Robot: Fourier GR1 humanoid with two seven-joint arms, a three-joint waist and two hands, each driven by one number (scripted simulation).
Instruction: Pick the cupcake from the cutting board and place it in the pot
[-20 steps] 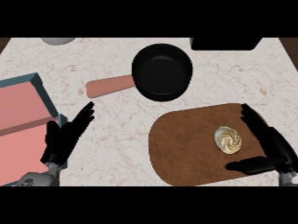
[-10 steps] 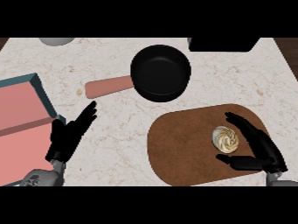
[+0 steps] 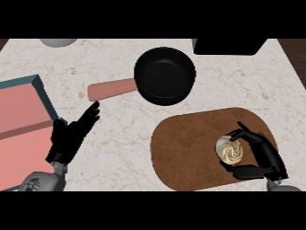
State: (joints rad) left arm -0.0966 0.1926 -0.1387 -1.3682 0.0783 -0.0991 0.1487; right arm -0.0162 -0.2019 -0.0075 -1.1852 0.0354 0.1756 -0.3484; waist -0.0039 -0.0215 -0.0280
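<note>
The right robot hand [image 3: 264, 156] curls its black fingers and thumb round the cupcake [image 3: 230, 150], a round cake with swirled cream frosting. It sits at the 3 o'clock side of the rounded brown cutting board [image 3: 185, 155]. At 11 o'clock from the board, the round black pot [image 3: 165, 76] lies on the pale marbled table [image 3: 125, 123], its salmon handle [image 3: 110, 90] pointing to 9 o'clock. The left robot hand [image 3: 69, 137] rests open, fingers straight, beside a teal box [image 3: 41, 96].

Swirl-topped cupcake [image 3: 230, 150] upright on brown cutting board [image 3: 185, 155], right part; black pot [image 3: 165, 75] just beyond, pinkish handle pointing left.
</note>
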